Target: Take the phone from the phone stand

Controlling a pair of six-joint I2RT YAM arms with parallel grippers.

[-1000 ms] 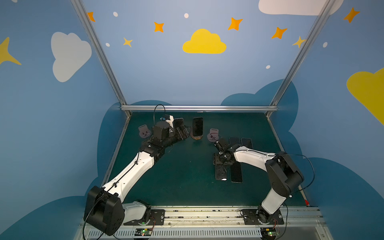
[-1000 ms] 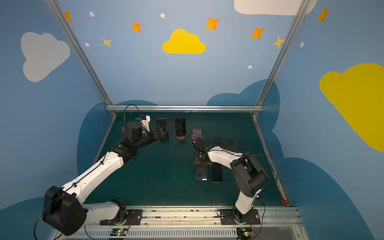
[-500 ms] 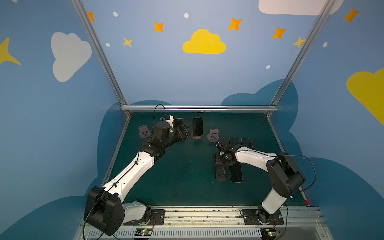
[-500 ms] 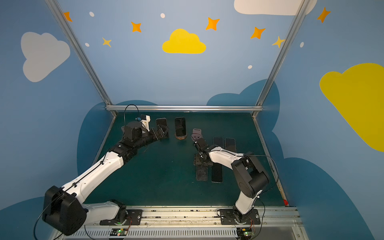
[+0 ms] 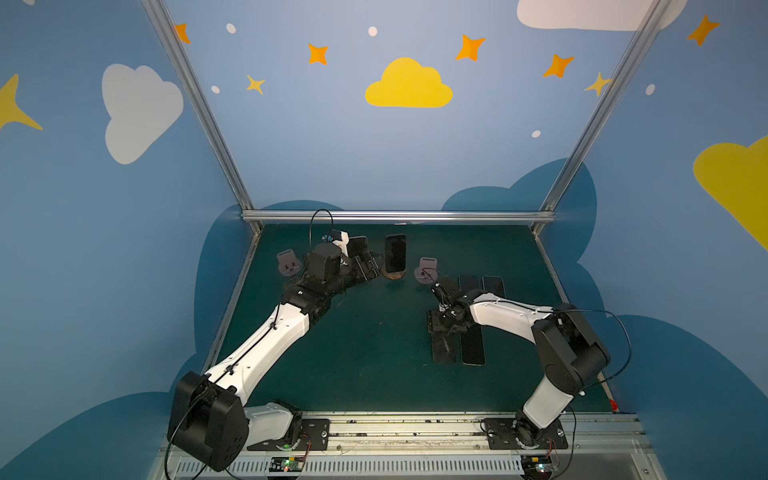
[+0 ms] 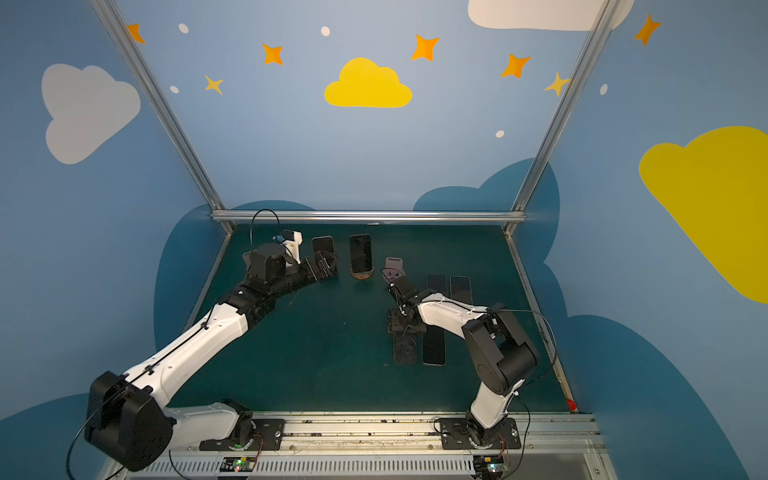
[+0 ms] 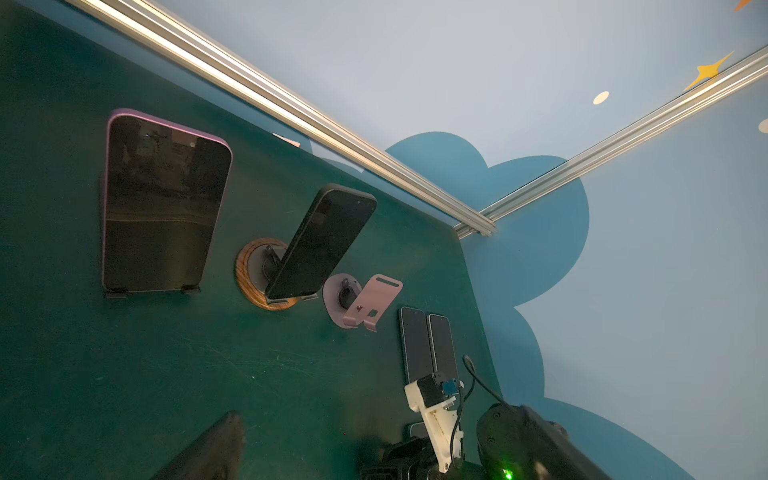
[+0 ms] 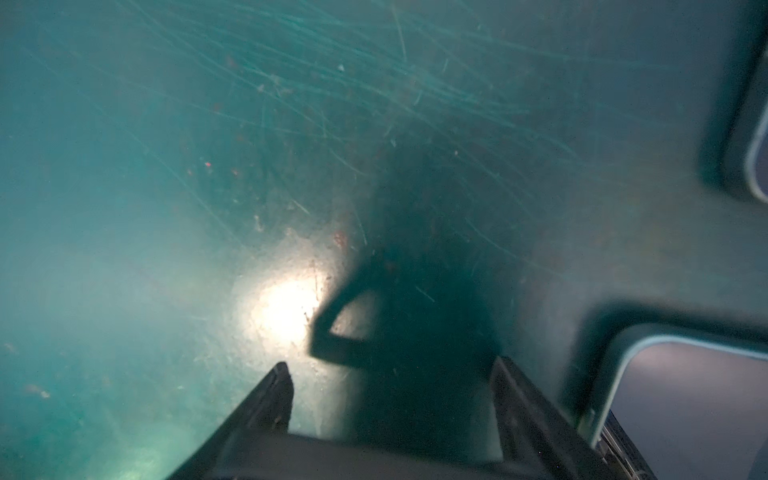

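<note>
Purple-cased, the phone (image 7: 162, 203) stands upright on its black stand (image 7: 115, 294) at the far left, just beyond your left gripper (image 6: 327, 266), jaws wide and empty, while your right gripper (image 8: 390, 363), a dark phone between its jaws, hangs low over the green mat (image 8: 166, 166).

No lettering, label or number reads anywhere: the phone (image 7: 320, 241) on the wooden stand (image 7: 248, 266) is dark, and the walls (image 5: 374, 166) carry only clouds and stars.

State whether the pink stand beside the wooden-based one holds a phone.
Empty: pink stand shows its bare plate and hooks.
</note>
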